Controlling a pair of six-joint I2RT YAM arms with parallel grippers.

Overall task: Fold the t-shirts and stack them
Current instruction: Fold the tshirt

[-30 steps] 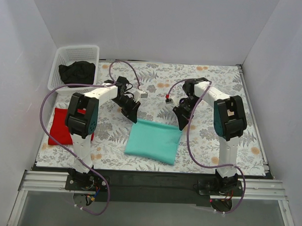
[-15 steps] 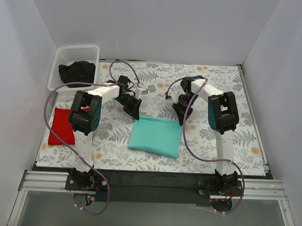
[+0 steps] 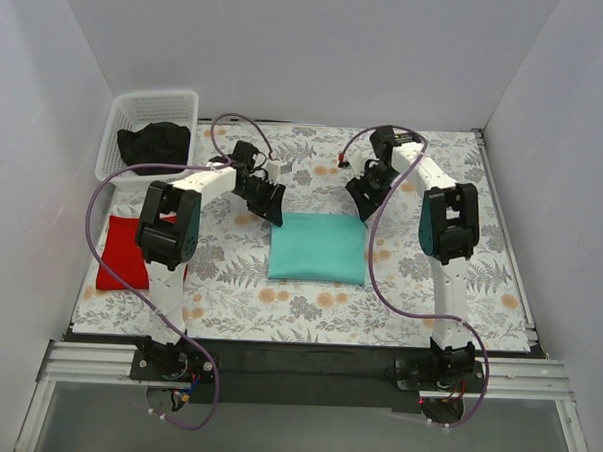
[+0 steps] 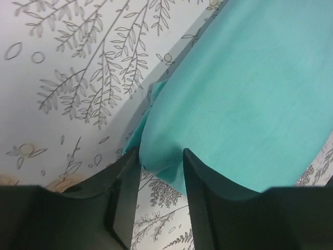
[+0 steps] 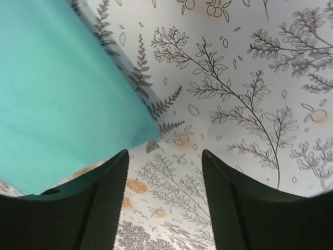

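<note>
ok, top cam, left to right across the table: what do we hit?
red t-shirt → left fingers → teal t-shirt → right fingers. White basket skipped: it spans the same stretch as the red t-shirt.

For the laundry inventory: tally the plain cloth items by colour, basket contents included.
Teal-green t-shirt: 1
Red t-shirt: 1
Black cloth in the white basket: 1
Total: 3
</note>
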